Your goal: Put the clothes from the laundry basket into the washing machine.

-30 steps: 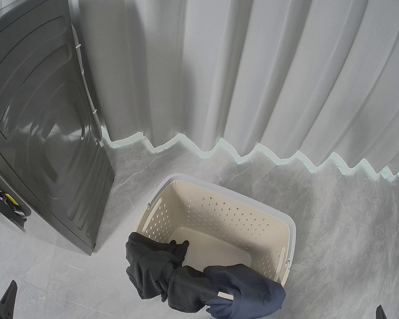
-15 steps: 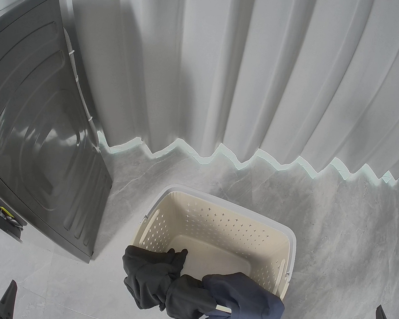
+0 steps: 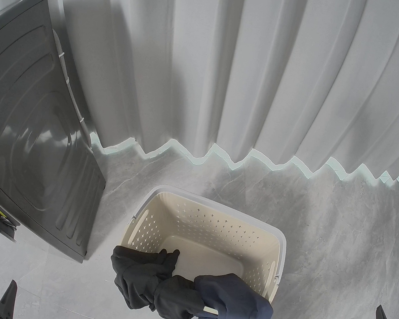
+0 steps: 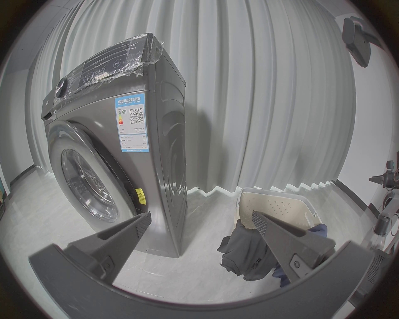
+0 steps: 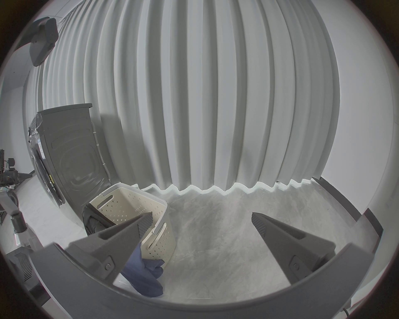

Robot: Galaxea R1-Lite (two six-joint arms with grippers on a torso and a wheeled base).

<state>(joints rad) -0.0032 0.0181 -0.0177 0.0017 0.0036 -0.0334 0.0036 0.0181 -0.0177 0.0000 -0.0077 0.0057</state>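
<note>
Grey left fingers [image 4: 120, 241] stand spread and hold nothing. The right fingers [image 5: 291, 245] are likewise spread and bare. Both sit low, well apart from the basket [image 3: 232, 208]. Clothes hang over its near rim, a dark grey piece [image 3: 141, 274] touching a blue one [image 3: 235, 304]. The washer [image 3: 26, 138] stands to the left, its door [image 4: 89, 185] open. The step looks like the approach: close in squarely, come down on a bunched fold at the rim, pinch deep, then lift clear so the basket is not dragged. Against the earlier frames the whole head view has shifted, so the camera has moved; the clothes lie as before.
</note>
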